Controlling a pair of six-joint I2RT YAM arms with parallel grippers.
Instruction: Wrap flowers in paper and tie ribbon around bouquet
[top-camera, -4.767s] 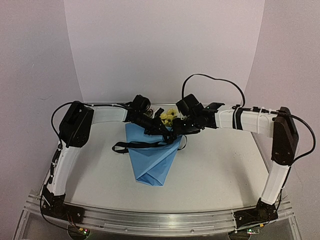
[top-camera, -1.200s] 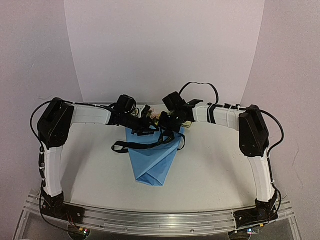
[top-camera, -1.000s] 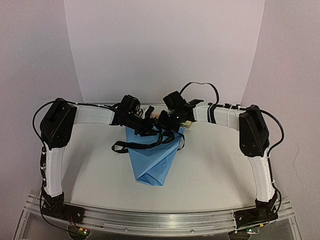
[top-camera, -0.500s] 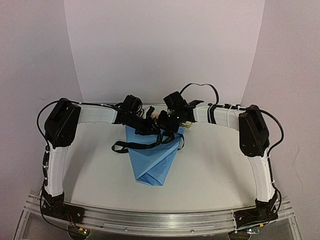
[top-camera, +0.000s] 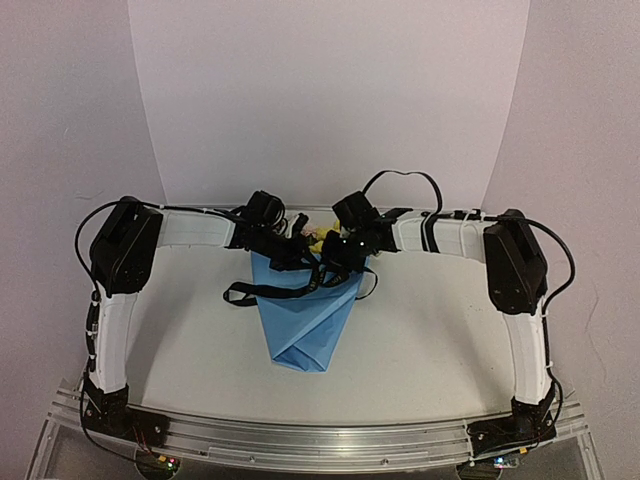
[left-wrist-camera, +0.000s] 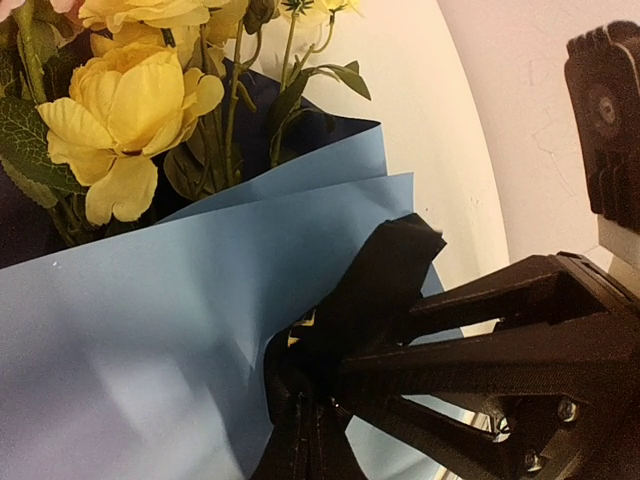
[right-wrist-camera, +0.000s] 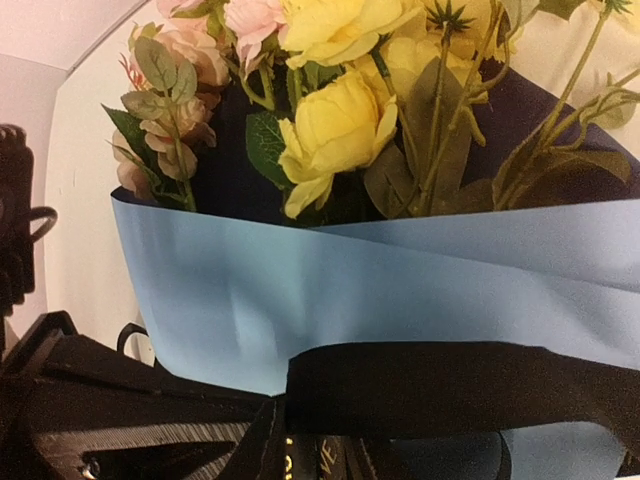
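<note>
Left gripper (left-wrist-camera: 300, 385): pressed together, pinching the black ribbon (left-wrist-camera: 375, 275) lying across the light blue paper (left-wrist-camera: 150, 330). Right gripper (top-camera: 337, 262): low by the same ribbon; cannot tell whether spread or gripping. Inside the paper cone, navy-lined: yellow and pink flowers (right-wrist-camera: 330, 130). Bouquet (top-camera: 300, 320) flat on the table (top-camera: 440, 330) between both grippers, tip toward the near edge.

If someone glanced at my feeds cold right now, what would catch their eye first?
First, the light blue paper cone lying in the middle of the table in the top view, tip toward the near edge. Then the yellow flowers bursting from its wide end, large in both wrist views. Last, the black ribbon banding the cone, pinched in the shut left gripper.
</note>
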